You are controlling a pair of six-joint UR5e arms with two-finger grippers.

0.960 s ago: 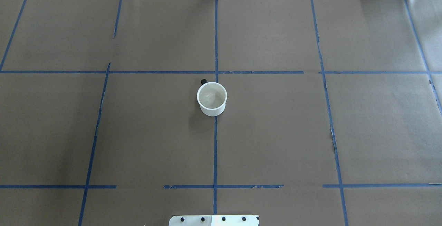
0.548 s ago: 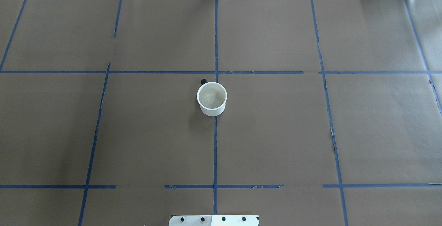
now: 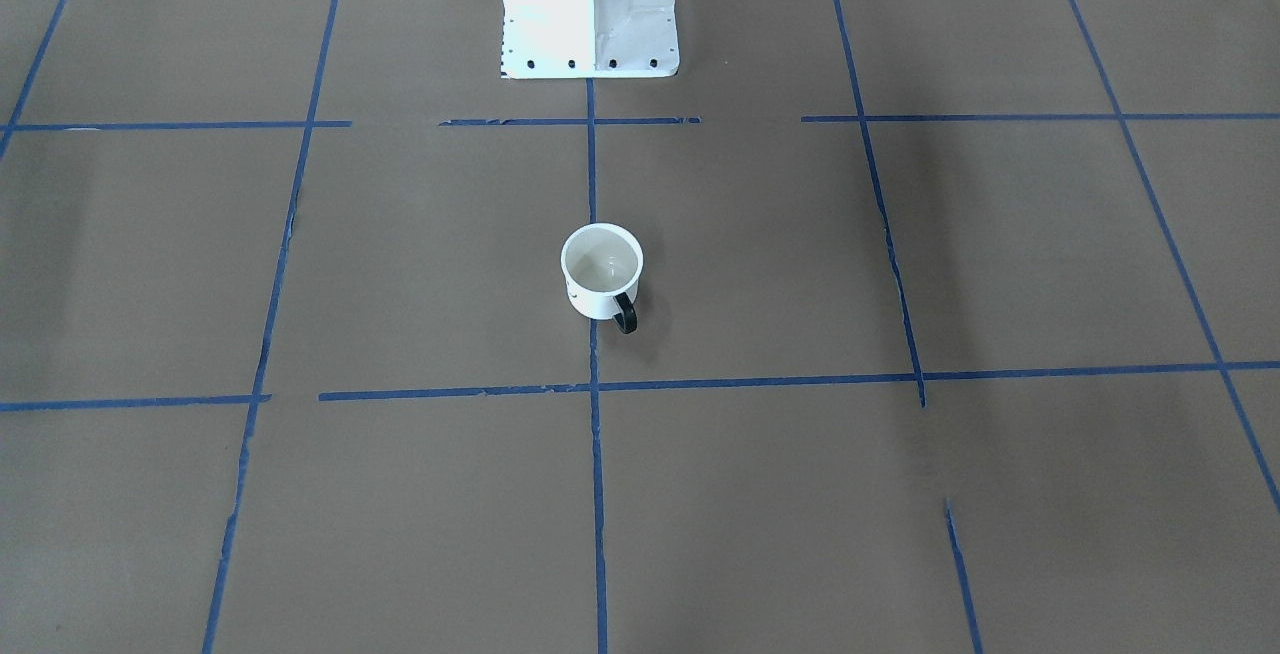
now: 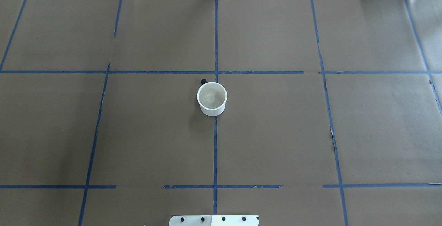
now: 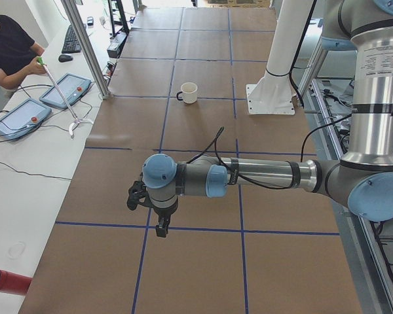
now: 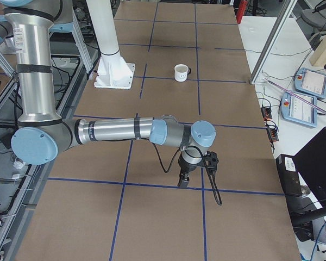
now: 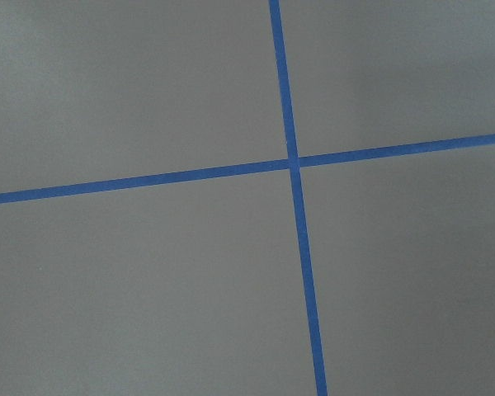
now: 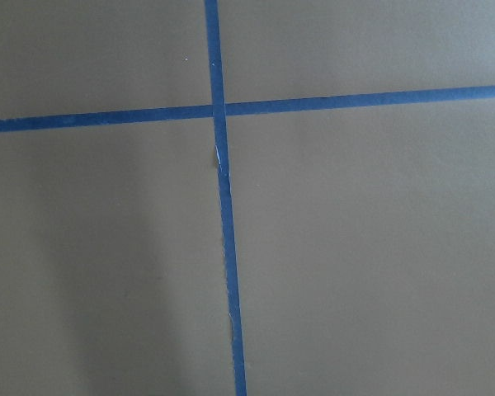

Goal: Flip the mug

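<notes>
The white mug (image 4: 211,99) stands upright, mouth up, at the middle of the brown table on a blue tape line. Its black handle (image 3: 625,314) points away from the robot's base. The mug also shows in the front view (image 3: 601,271), the left side view (image 5: 188,92) and the right side view (image 6: 180,72). My left gripper (image 5: 162,226) hangs over the table's left end, far from the mug. My right gripper (image 6: 183,179) hangs over the right end, also far from it. Both show only in side views, so I cannot tell whether they are open or shut. Both wrist views show only paper and tape.
The robot's white pedestal (image 3: 588,4) stands at the table's near edge in front of the mug. A person (image 5: 10,49) with a grabber stick sits by a white side table with tablets (image 5: 65,90). An aluminium post (image 5: 88,49) stands at the table's far edge.
</notes>
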